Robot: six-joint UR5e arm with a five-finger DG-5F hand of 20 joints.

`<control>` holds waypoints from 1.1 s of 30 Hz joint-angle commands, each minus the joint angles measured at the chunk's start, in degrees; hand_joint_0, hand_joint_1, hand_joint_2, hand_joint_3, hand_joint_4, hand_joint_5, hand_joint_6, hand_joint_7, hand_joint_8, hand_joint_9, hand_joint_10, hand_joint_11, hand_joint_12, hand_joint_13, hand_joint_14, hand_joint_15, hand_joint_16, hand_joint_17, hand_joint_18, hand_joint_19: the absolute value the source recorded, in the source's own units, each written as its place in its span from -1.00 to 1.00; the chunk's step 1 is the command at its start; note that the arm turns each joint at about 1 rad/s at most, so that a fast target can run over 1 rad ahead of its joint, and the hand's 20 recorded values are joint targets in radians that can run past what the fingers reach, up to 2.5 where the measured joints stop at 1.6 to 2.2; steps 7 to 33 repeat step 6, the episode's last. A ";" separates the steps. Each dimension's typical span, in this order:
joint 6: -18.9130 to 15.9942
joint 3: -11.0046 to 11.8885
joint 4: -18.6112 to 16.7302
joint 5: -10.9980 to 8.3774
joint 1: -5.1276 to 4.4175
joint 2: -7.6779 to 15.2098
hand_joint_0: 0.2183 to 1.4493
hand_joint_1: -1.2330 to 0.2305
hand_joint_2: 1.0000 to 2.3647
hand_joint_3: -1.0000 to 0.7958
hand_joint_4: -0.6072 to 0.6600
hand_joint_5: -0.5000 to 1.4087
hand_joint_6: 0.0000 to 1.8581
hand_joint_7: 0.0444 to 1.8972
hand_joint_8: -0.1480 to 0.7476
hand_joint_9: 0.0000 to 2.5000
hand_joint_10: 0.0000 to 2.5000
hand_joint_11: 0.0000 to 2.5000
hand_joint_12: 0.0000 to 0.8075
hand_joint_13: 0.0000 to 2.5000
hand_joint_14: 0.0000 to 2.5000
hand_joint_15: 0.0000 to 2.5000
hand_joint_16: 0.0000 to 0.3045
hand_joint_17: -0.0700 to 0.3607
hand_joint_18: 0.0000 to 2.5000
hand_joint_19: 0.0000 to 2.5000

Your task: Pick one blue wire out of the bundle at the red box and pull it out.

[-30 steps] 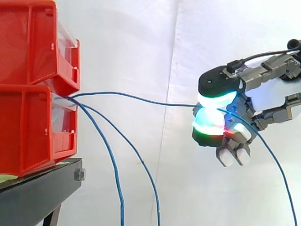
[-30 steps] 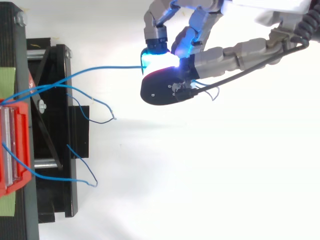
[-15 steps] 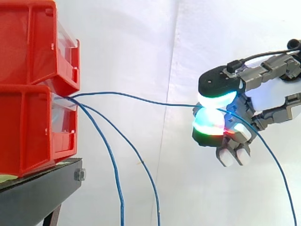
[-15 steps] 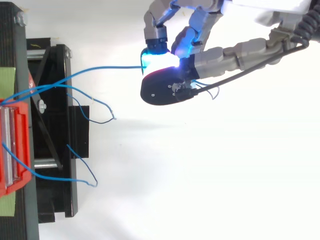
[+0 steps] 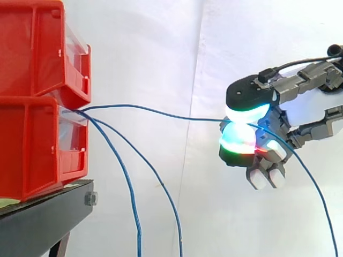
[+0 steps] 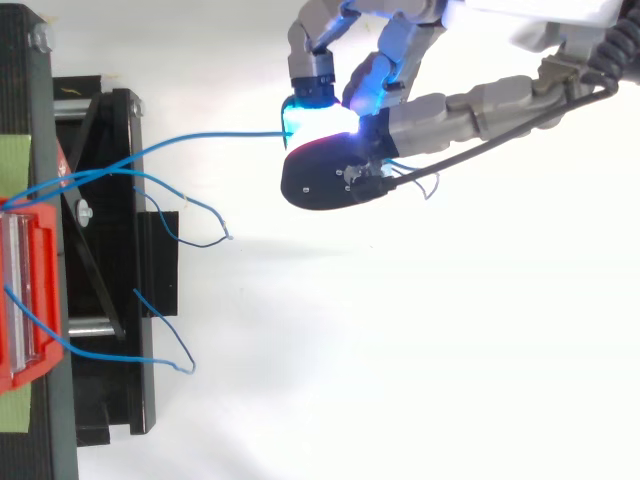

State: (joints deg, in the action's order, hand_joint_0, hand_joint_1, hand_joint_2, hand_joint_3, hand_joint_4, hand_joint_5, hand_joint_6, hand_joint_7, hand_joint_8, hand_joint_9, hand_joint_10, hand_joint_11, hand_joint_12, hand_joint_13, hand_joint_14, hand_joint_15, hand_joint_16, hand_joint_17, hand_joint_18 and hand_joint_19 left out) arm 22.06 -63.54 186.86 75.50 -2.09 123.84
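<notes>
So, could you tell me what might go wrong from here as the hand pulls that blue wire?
The held wire leaves the lower bin at the same spot as the hanging wires, so they might snag on it and come along. The hand grips it only in a pinch between its pads, so a hard pull might let it slip out.

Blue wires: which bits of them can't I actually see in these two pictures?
Side view: the two hanging wires are cut off by the bottom edge.
Side view: where the wires start is hidden behind the red box front.
Top view: the spot where the hand pinches the held wire is covered by its black fingertip and glare.
</notes>
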 commanded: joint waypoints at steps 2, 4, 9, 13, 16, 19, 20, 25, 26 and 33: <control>0.00 0.00 0.00 0.00 -0.02 0.00 -0.36 -0.29 -0.98 0.05 0.26 -0.60 0.00 0.03 0.27 -0.10 -0.99 -0.37 0.13 -0.31 -0.99 -0.66 -0.63 -0.09 -0.32 -0.58; 0.00 0.00 0.00 0.00 0.07 0.00 -0.36 -0.29 -0.98 0.05 0.26 -0.60 0.00 0.02 0.26 -0.10 -0.99 -0.38 0.12 -0.31 -0.99 -0.66 -0.63 -0.09 -0.32 -0.58; 0.00 0.00 0.00 0.00 -0.02 0.00 -0.36 -0.29 -0.98 0.05 0.26 -0.60 0.00 0.03 0.26 -0.10 -0.99 -0.38 0.13 -0.31 -0.99 -0.66 -0.63 -0.09 -0.32 -0.58; 0.00 0.00 0.00 0.00 -0.02 0.00 -0.36 -0.29 -0.98 0.05 0.26 -0.60 0.00 0.03 0.26 -0.10 -0.99 -0.38 0.13 -0.31 -0.99 -0.66 -0.63 -0.09 -0.32 -0.58; 0.00 0.00 0.00 0.00 -0.02 0.00 -0.36 -0.29 -0.98 0.05 0.26 -0.60 0.00 0.03 0.26 -0.10 -0.99 -0.38 0.13 -0.31 -0.99 -0.66 -0.63 -0.09 -0.32 -0.58; 0.00 0.00 0.00 0.00 -0.02 0.00 -0.36 -0.29 -0.98 0.05 0.26 -0.60 0.00 0.03 0.26 -0.10 -0.99 -0.38 0.13 -0.31 -0.99 -0.66 -0.63 -0.09 -0.32 -0.58; 0.00 0.00 0.00 0.00 -0.02 0.00 -0.36 -0.29 -0.98 0.05 0.26 -0.60 0.00 0.03 0.26 -0.10 -0.99 -0.38 0.13 -0.31 -0.99 -0.66 -0.63 -0.09 -0.32 -0.58; 0.00 0.00 0.00 0.00 -0.02 0.00 -0.36 -0.29 -0.98 0.05 0.26 -0.60 0.00 0.03 0.26 -0.10 -0.99 -0.38 0.13 -0.31 -0.99 -0.66 -0.63 -0.09 -0.32 -0.58; 0.00 0.00 0.00 0.00 -0.02 0.00 -0.36 -0.29 -0.98 0.05 0.26 -0.60 0.00 0.03 0.26 -0.10 -0.99 -0.38 0.13 -0.31 -0.99 -0.66 -0.63 -0.09 -0.32 -0.58; 0.00 0.00 0.00 0.00 -0.02 0.00 -0.36 -0.29 -0.98 0.05 0.26 -0.60 0.00 0.03 0.26 -0.10 -0.99 -0.38 0.13 -0.31 -0.99 -0.66 -0.63 -0.09 -0.32 -0.58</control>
